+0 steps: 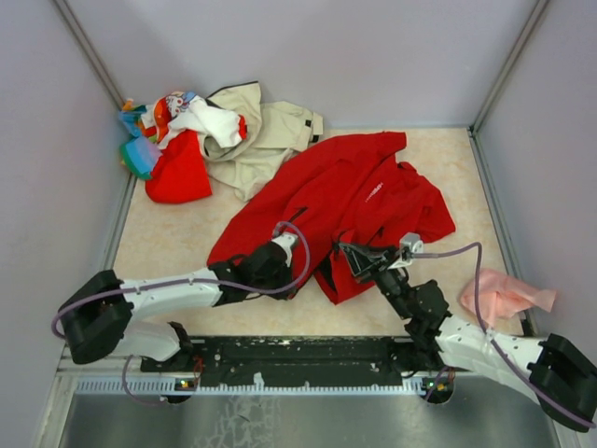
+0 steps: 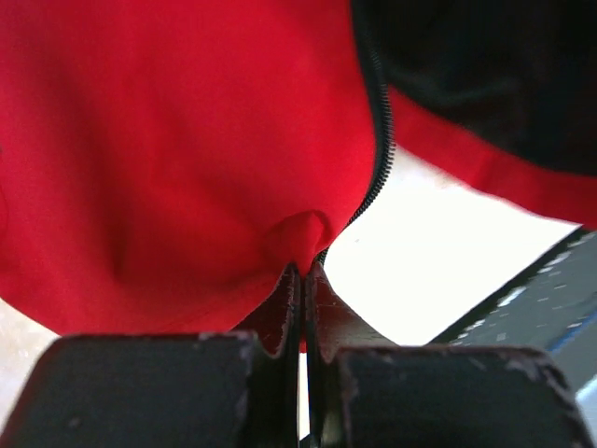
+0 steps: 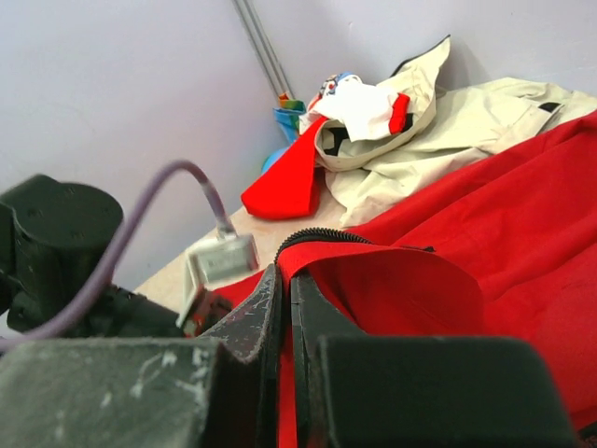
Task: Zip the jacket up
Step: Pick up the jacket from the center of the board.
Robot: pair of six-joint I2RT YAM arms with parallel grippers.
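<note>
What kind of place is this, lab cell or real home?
Most likely a lab test cell, not a home: bare grey walls with metal corner posts box in the table, both arms are bolted to a black rail, and the red jacket and clothes pile look like practice props.

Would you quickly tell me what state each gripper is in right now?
The left gripper is closed on the jacket, pinching red fabric beside its zipper.
The right gripper is closed on a red fold of the jacket.
</note>
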